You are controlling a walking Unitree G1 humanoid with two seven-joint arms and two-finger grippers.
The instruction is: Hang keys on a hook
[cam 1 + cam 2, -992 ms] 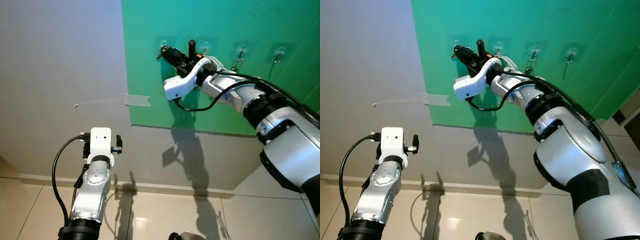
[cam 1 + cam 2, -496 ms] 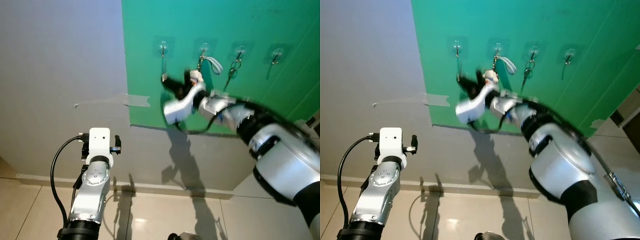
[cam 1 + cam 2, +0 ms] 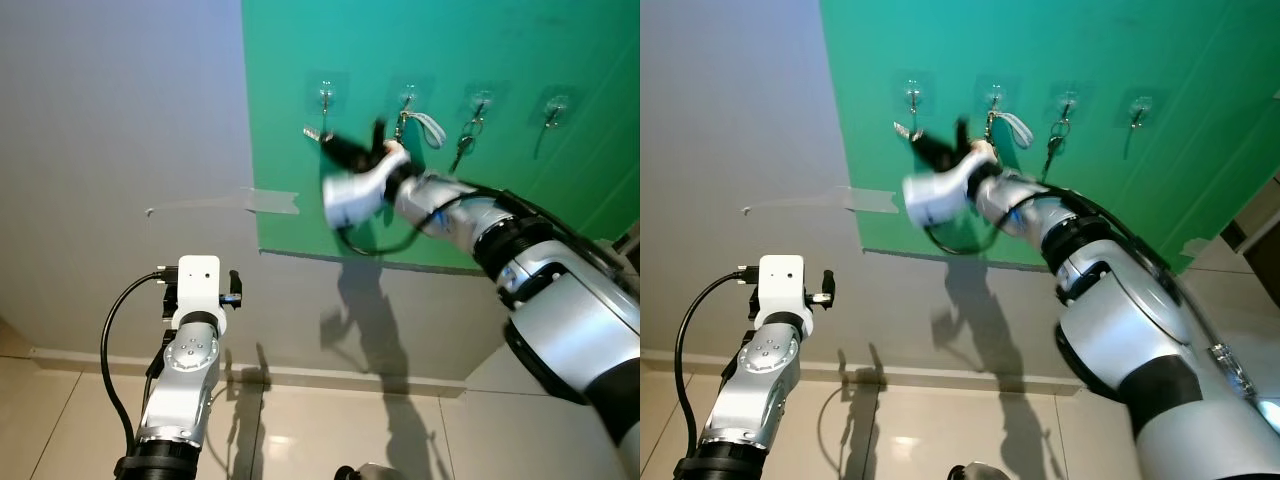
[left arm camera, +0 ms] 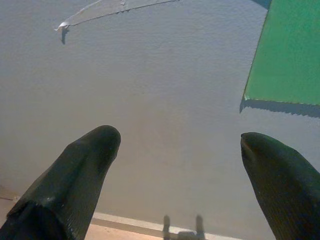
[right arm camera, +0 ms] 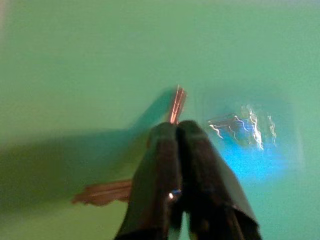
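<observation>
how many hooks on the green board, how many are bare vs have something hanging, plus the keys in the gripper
bare clear stick-on hooks: 2 (far left, far right)
hooks with something hanging: 2 (grey strap, dark keys)
metal keys held in right gripper: 1 set
total hooks: 4

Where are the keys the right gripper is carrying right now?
In the left eye view, the keys are pinched in the right gripper, held against the green board just below and left of the leftmost hook.

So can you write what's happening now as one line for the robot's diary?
right gripper: shut on keys | near leftmost hook, green board | left gripper: open, idle
</observation>
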